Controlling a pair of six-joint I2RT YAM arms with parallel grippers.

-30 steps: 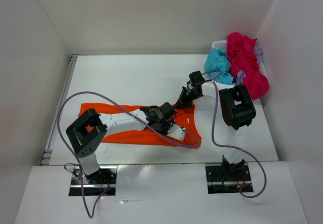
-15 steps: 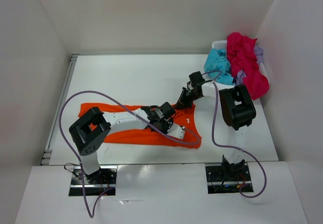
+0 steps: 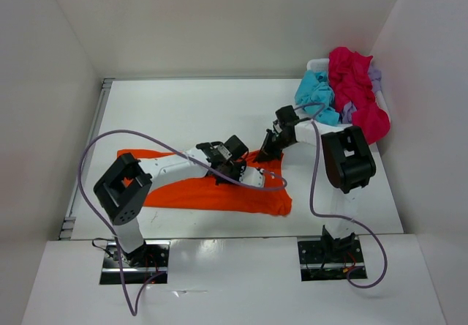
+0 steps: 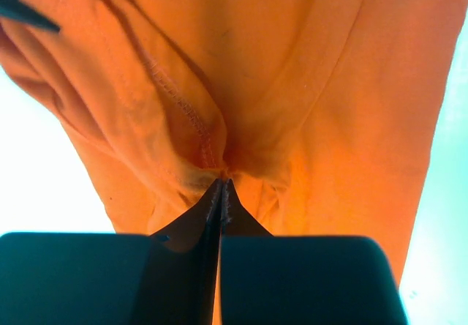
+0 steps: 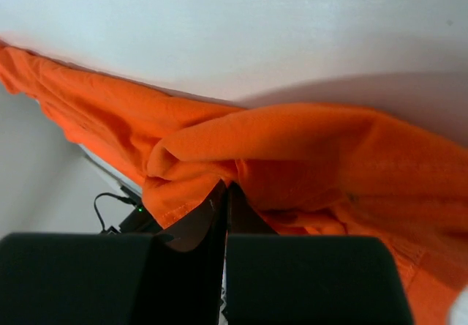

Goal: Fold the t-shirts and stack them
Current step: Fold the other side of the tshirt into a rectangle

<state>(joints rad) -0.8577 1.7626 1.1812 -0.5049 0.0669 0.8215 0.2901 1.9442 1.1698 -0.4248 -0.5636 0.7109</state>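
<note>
From above, the orange t-shirt [image 3: 212, 197] lies spread across the near half of the white table [image 3: 183, 113], just beyond the two arm bases. Its long side runs left to right, and its right end is bunched near the front edge. A purple cable [image 3: 91, 157] loops off the left arm and crosses the cloth. Both arms reach in over the shirt's far right part, their tips close together but apart. This view is too small to show how the jaws stand.

The wrist cameras settle that. The left gripper [image 4: 221, 189] has its jaws pressed flat together. A pucker of orange fabric is pinched right at the tip, beside a stitched seam, and creases fan out from the pinch. The right gripper [image 5: 224, 191] is likewise fully closed and nips a rolled fold of the same shirt. That fold stands a little off the table and casts a soft shadow behind it, a lift the overhead view barely hints at.

Only the overhead camera shows the far right corner. There a white basket [image 3: 316, 64] holds the others in a heap. The turquoise t-shirt [image 3: 316, 91] spills over its left side and the magenta t-shirt [image 3: 358, 91] is piled on top. The lavender t-shirt [image 3: 375, 76] peeks out behind.
</note>
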